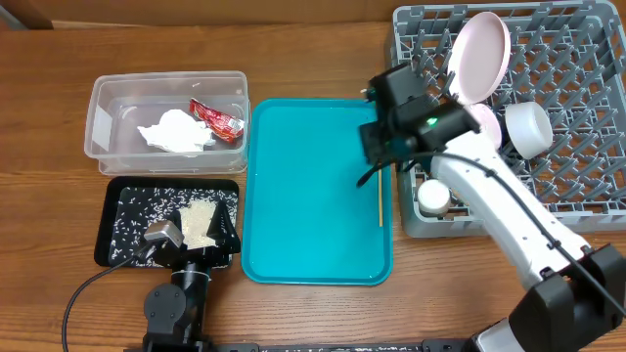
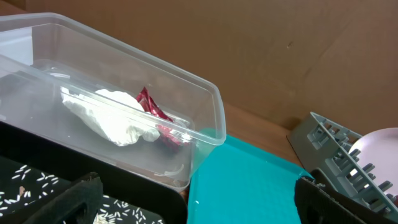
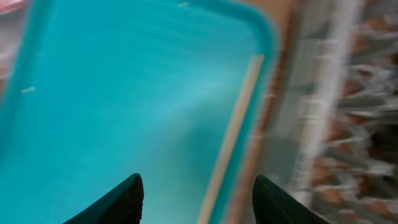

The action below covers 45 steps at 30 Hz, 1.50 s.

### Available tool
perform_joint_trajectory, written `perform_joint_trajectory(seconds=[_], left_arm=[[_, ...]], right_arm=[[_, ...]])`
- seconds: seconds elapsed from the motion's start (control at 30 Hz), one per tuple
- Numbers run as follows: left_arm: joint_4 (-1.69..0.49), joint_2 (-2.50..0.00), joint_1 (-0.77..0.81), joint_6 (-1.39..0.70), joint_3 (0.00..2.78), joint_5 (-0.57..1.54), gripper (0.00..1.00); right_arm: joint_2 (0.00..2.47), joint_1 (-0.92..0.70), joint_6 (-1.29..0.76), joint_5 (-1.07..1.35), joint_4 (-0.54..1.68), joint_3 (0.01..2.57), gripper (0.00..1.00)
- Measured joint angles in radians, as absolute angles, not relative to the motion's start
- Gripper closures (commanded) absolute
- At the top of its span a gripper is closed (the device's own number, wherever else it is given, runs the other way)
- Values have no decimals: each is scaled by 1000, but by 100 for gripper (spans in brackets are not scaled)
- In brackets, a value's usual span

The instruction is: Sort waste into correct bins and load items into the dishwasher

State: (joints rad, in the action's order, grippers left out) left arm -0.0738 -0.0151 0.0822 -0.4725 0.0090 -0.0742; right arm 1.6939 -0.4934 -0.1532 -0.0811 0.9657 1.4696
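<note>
Chopstick (image 1: 380,200), thin, wooden, lay along rt edge of large teal plastic tray (image 1: 303,225), beside grey pegged dish rack (image 1: 587,186). Right gripper (image 3: 198,186) hovered above it, fingers spread, holding nothing. Left gripper (image 2: 199,193), also spread & empty, sat over shallow black tray (image 1: 110,249) w/ white rice grains (image 1: 137,210). Crumpled white napkin (image 1: 176,132) & red wrapper (image 1: 217,119) lay in clear plastic tub (image 1: 103,147); round pale plate (image 1: 479,57) & grey-white bowl (image 1: 526,129) were racked. Prob. left: chopsticks; 2nd not visible.

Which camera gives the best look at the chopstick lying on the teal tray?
Overhead: the chopstick is sharp but partly hidden along the teal tray's right rim. The right wrist view shows it closer but blurred; the left wrist view misses it.
</note>
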Motion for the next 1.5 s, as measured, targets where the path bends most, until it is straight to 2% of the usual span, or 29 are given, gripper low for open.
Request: perform_joint_trajectory(seconds=[0.17,0.4,0.53,0.67,0.73,0.77,1.03,1.2,1.33,1.5], left_arm=[[-74,-15,82,-472,9,-74,0],[-74,-15,82,-472,9,-74,0],[-74,-15,82,-472,9,-74,0],[-74,-15,82,-472,9,-74,0],[-74,-15,82,-472,9,-74,0],[-74,-15,82,-472,9,-74,0],[-74,-15,82,-472,9,-74,0],[-74,-15,82,-472,9,-74,0],[-74,-15,82,-472,9,-74,0],[-73,-15,82,-472,9,-74,0]], right_arm=[[1744,-574,-266,-118,929,1425,44],[1928,-588,-392,-269,863,1327,45],[1993,-588,-429,-312,833,1325,67],[2010,-588,-438,-296,826,1328,76],[2014,-589,-442,-285,827,1332,95],[2017,-590,-450,-277,829,1337,96],[1994,-590,-402,-234,962,1398,96],[1785,-577,-315,-282,920,1476,96],[1657,-501,-241,-340,871,1514,96],[1682,-373,-158,-339,822,1505,96]])
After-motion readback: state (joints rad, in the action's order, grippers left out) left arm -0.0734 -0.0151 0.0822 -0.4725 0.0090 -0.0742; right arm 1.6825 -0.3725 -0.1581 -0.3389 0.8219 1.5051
